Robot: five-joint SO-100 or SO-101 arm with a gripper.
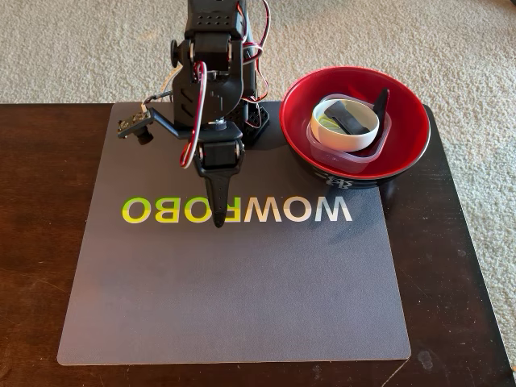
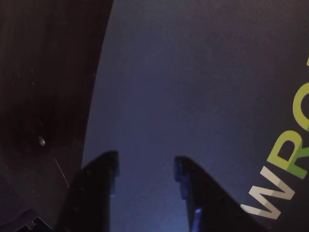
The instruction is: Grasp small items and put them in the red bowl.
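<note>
The red bowl [image 1: 407, 145] stands at the mat's far right corner in the fixed view. Inside it lies the clear square tub [image 1: 348, 159] with the small white round dish [image 1: 361, 139] on top. One black clip piece [image 1: 347, 121] lies in the dish, and another [image 1: 380, 103] leans against its right side. A bit of yellow-green paper clip [image 1: 324, 122] shows in the dish. My gripper [image 1: 218, 219] points down at the mat, left of the bowl. In the wrist view my gripper [image 2: 145, 166] is empty, with a gap between its two fingertips.
A grey mat [image 1: 242, 290] with upside-down lettering [image 1: 238, 210] covers the dark wooden table [image 1: 40, 242]. The arm's base [image 1: 242, 113] stands at the mat's far edge. Carpet lies beyond the table. The wrist view shows the mat's edge [image 2: 99, 96] and the bare table.
</note>
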